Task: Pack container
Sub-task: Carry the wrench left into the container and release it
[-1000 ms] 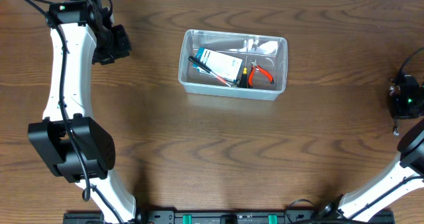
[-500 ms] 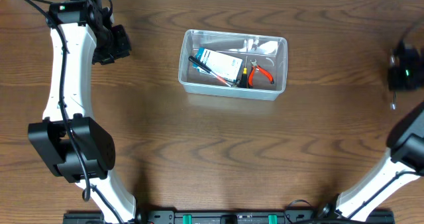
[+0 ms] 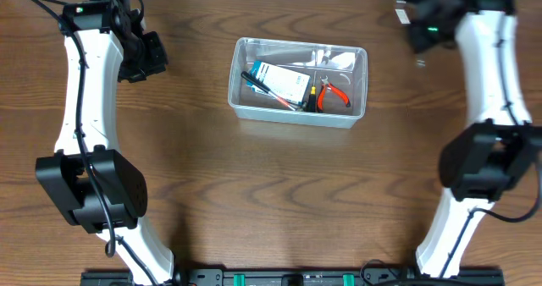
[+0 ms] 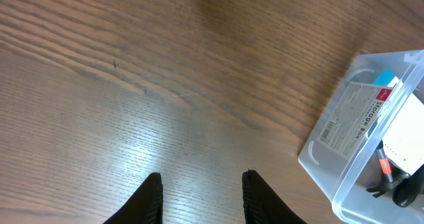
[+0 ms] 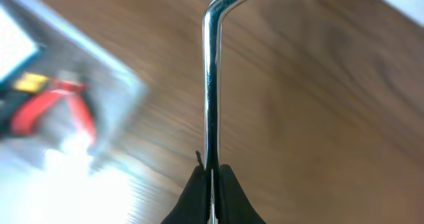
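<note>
Container [image 3: 292, 117], clear plastic tub with rounded corners, stands mid-width on grained wooden table [image 3: 254, 193]. Right gripper [image 5: 211, 181] pinches slim, shiny L-bent metal rod [image 5: 210, 85]; left gripper [image 4: 201, 191], jaws slightly parted, holds nothing.

I work at a robotics lab bench: a wood-grain table [image 3: 279, 193], my left arm [image 3: 80, 100] and right arm [image 3: 495, 74] rising from a black rail [image 3: 279, 278] at six o'clock, and a container [image 3: 292, 115] of hand tools [image 3: 334, 94] toward twelve.

Brown wooden table [image 3: 279, 193], blue-and-white box [image 3: 284, 81], red-handled pliers [image 3: 339, 94], bent metal rod [image 5: 211, 85]
</note>
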You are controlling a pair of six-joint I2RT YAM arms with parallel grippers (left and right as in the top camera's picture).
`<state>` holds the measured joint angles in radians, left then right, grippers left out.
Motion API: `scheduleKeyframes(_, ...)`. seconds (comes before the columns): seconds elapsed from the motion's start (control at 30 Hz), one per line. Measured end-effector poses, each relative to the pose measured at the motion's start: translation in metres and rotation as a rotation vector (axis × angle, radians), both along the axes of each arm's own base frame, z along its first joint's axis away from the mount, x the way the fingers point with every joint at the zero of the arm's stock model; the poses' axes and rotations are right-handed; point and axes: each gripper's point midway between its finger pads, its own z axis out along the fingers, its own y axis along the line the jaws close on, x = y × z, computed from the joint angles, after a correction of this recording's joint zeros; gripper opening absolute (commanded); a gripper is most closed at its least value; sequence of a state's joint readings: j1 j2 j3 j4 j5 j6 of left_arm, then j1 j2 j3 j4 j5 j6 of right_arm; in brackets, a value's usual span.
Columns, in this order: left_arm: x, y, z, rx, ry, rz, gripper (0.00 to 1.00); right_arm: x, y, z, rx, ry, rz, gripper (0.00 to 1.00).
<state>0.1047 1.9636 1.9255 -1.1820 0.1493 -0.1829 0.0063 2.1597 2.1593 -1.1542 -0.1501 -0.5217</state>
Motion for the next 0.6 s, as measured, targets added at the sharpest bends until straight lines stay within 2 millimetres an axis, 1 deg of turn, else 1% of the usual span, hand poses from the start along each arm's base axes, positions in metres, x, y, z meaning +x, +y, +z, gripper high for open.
scheduleKeyframes(0.13, 0.0, 0.0, 0.0, 0.0, 0.0, 0.0, 0.29, -0.012, 0.077, -0.001, 0.006, 0.008, 0.167, 0.01)
scheduleKeyframes(0.23, 0.0, 0.0, 0.0, 0.0, 0.0, 0.0, 0.29, -0.026, 0.118, -0.002, -0.006, 0.013, 0.288, 0.01)
scheduleKeyframes(0.33, 0.0, 0.0, 0.0, 0.0, 0.0, 0.0, 0.29, -0.04, 0.151, -0.003, -0.031, 0.012, 0.418, 0.01)
scheduleKeyframes(0.4, 0.0, 0.0, 0.0, 0.0, 0.0, 0.0, 0.29, -0.047, 0.168, -0.005, -0.045, 0.003, 0.497, 0.01)
scheduleKeyframes(0.47, 0.0, 0.0, 0.0, 0.0, 0.0, 0.0, 0.29, -0.054, 0.179, -0.01, -0.058, 0.006, 0.558, 0.01)
scheduleKeyframes(0.53, 0.0, 0.0, 0.0, 0.0, 0.0, 0.0, 0.29, -0.058, 0.183, -0.017, -0.065, 0.015, 0.591, 0.01)
scheduleKeyframes(0.6, 0.0, 0.0, 0.0, 0.0, 0.0, 0.0, 0.29, -0.058, 0.182, -0.028, -0.073, 0.028, 0.606, 0.01)
